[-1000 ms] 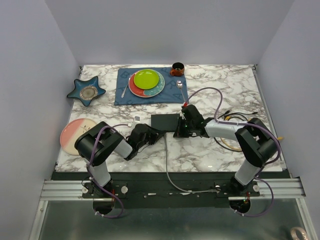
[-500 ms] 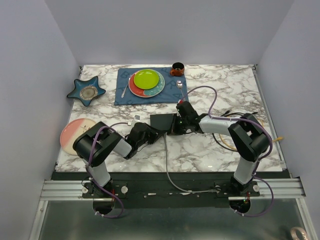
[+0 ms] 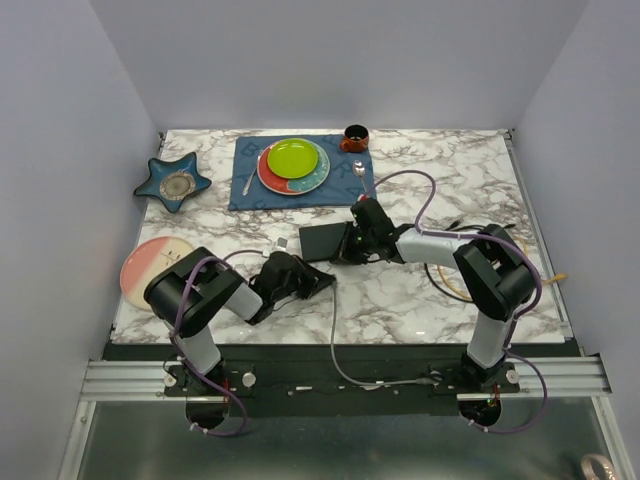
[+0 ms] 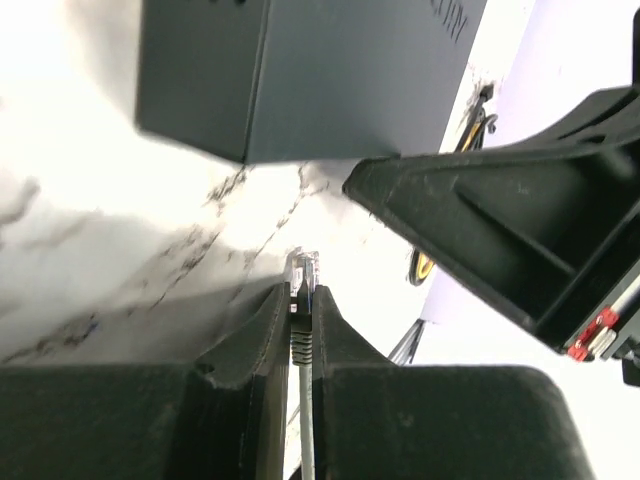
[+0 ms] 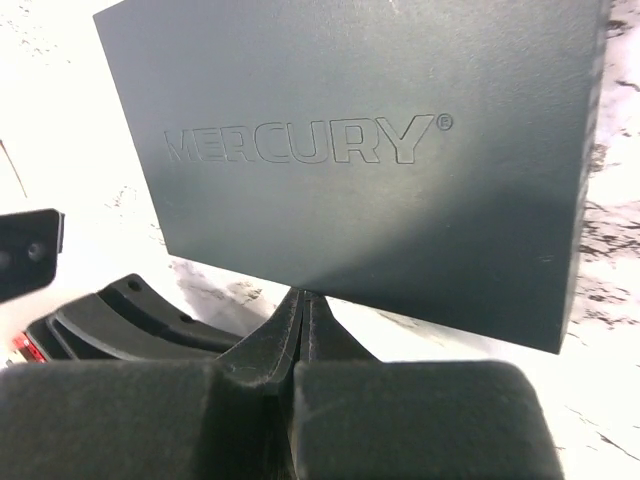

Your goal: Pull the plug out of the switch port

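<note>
The switch (image 3: 322, 241) is a flat matte-black box on the marble, slightly skewed; it fills the right wrist view (image 5: 370, 150) with "MERCURY" embossed on its lid, and it shows at the top of the left wrist view (image 4: 320, 70). My left gripper (image 3: 325, 283) (image 4: 303, 290) is shut on the clear plug (image 4: 304, 270) of a grey cable (image 3: 334, 330). The plug is out of the switch, with bare marble between them. My right gripper (image 3: 345, 250) (image 5: 308, 298) is shut and empty, its tips against the switch's near right edge.
A blue cloth mat (image 3: 250, 190) at the back holds a green plate (image 3: 292, 158) on a red-and-teal plate, a fork and a spoon, with an orange cup (image 3: 354, 137) beside it. A blue star dish (image 3: 175, 183) and a pink plate (image 3: 140, 268) lie left. Loose yellow and black cables (image 3: 462, 285) lie right.
My right gripper has moved left onto the switch's edge and the switch has shifted and turned a little. My left gripper has drawn back toward me with the plug, now apart from the switch.
</note>
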